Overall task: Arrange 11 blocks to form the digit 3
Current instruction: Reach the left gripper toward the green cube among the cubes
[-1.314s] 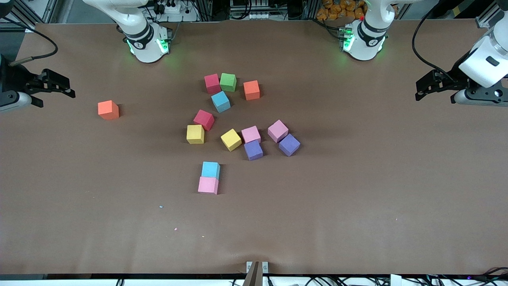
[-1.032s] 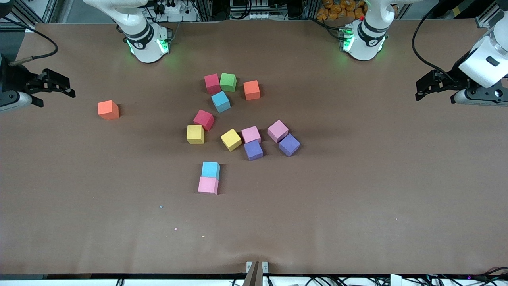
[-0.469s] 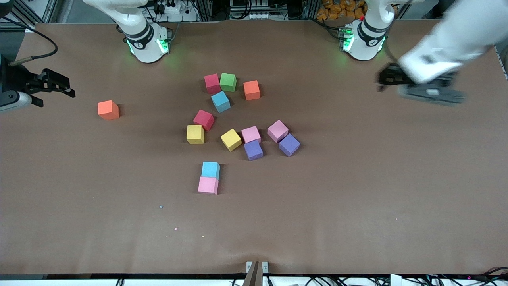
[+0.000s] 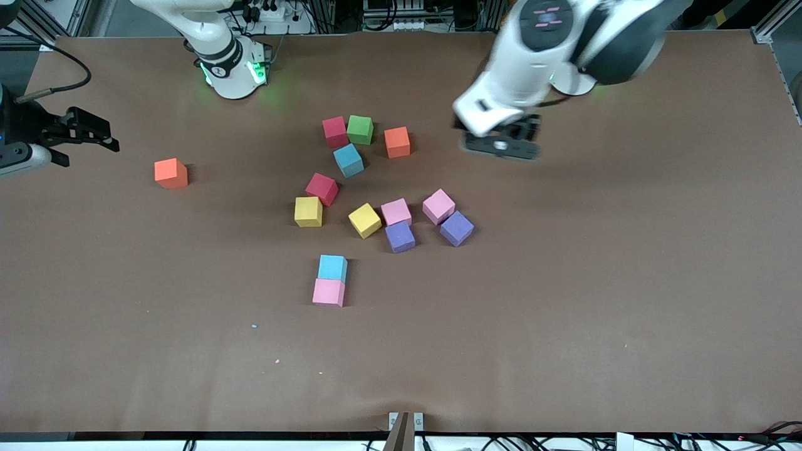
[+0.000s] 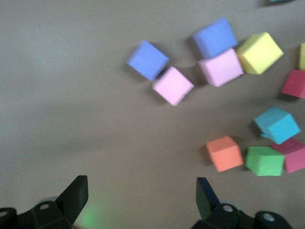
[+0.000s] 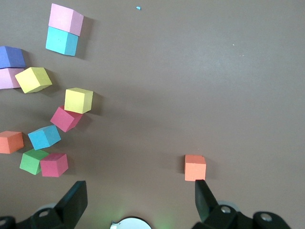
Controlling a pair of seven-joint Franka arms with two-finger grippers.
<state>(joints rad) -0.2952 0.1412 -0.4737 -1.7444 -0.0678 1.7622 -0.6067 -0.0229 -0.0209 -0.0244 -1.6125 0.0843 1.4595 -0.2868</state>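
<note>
Several blocks lie loose mid-table and no digit 3 shape shows. Crimson, green, orange and blue blocks sit nearest the bases. A crimson and two yellow blocks follow, then pink and purple pairs. My left gripper hangs open and empty over bare table beside the orange block. My right gripper waits open at the right arm's end of the table.
A blue block touches a pink one nearer the front camera. A lone orange block sits toward the right arm's end. Brown table surrounds the cluster.
My left arm has swung in from its end of the table to hover beside the orange block. The right arm and all blocks have stayed put.
</note>
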